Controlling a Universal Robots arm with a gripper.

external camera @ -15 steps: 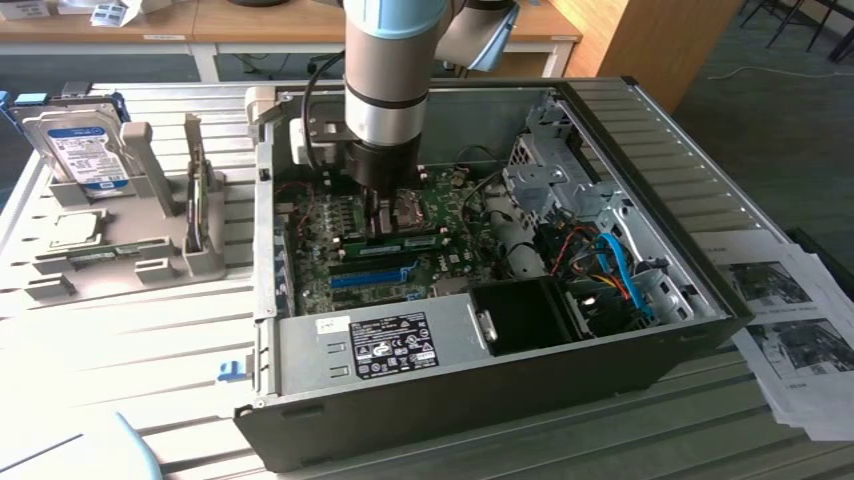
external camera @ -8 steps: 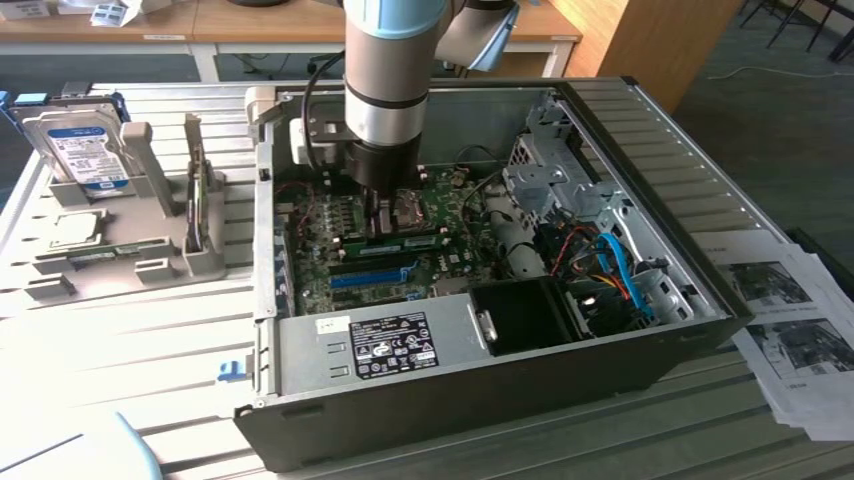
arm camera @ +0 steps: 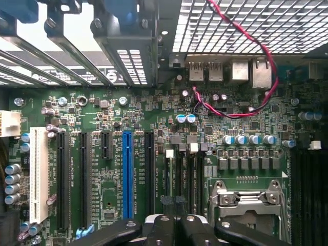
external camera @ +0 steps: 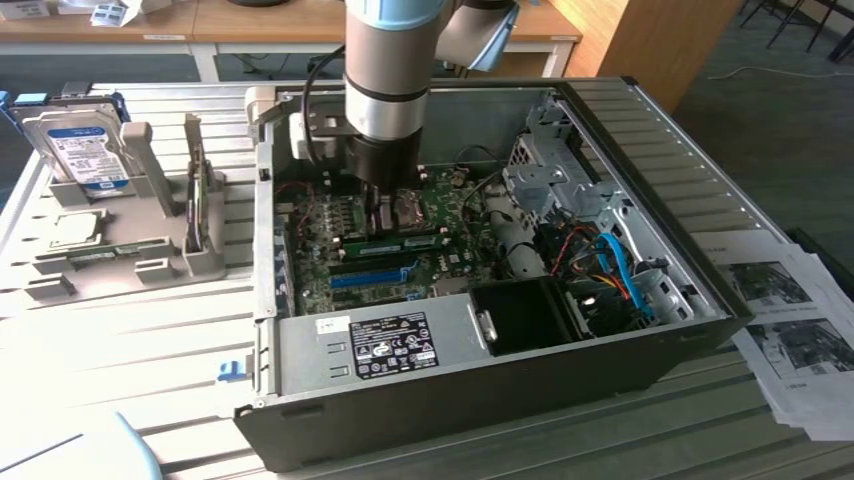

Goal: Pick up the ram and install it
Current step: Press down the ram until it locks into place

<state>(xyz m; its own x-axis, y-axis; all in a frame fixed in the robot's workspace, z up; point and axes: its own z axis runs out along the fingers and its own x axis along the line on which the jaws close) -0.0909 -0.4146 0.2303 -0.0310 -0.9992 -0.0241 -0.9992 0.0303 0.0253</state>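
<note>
The arm reaches down into the open computer case [external camera: 667,330]. My gripper [external camera: 386,222] hangs low over the motherboard [arm camera: 102,205], beside the CPU socket [arm camera: 251,202]. The ram [external camera: 400,243], a narrow green stick, lies directly under the fingertips along the row of memory slots [arm camera: 190,174]. In the wrist view the two black fingers [arm camera: 161,228] are drawn together around a thin edge, and my gripper [arm camera: 174,225] is shut over the slot row. Most of the stick is hidden under the fingers there.
A blue expansion slot [arm camera: 127,174] and black slots run beside the memory slots. A red cable [arm camera: 266,77] loops near the rear ports. The power supply [external camera: 387,340] and drive cage [external camera: 561,170] crowd the case. A hard drive [external camera: 80,150] stands in a grey holder [external camera: 134,255]; papers [external camera: 787,320] lie at the exterior view's right.
</note>
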